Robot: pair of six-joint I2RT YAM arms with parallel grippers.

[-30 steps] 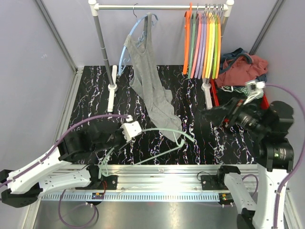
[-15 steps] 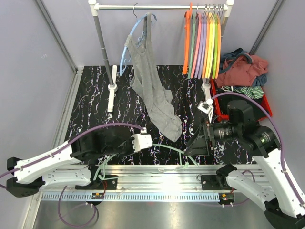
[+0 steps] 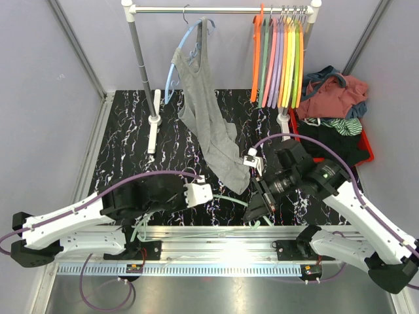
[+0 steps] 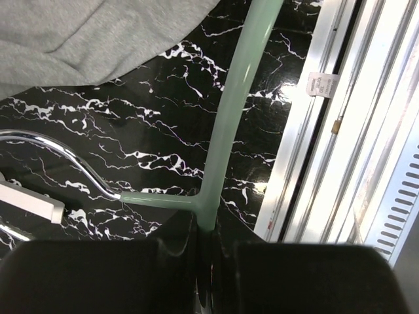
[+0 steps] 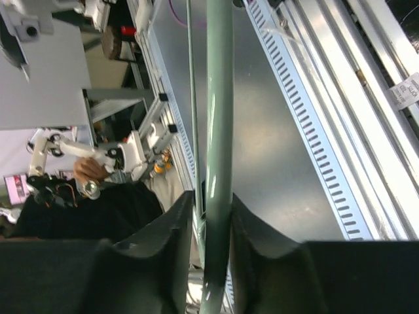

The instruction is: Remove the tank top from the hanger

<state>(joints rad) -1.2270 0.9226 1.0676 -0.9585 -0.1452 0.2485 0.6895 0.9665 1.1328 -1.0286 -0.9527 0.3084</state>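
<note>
Swung in from the right edge, the right gripper (image 5: pixel 211 229) now clamps the green hanger (image 4: pixel 229 124) at the near edge, the left gripper (image 4: pixel 204 248) pinching it too, while the grey tank top (image 3: pixel 209 124) drapes from the far-edge rail (image 3: pixel 222 10), still on its blue hanger.

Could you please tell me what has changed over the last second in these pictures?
The right gripper swung down from beside the red basket to the near edge of the table and closed on the green hanger. The left gripper, holding that hanger throughout, shifted rightward and nearer. The grey tank top, its blue hanger and the coloured hangers on the rail stayed put.
</note>
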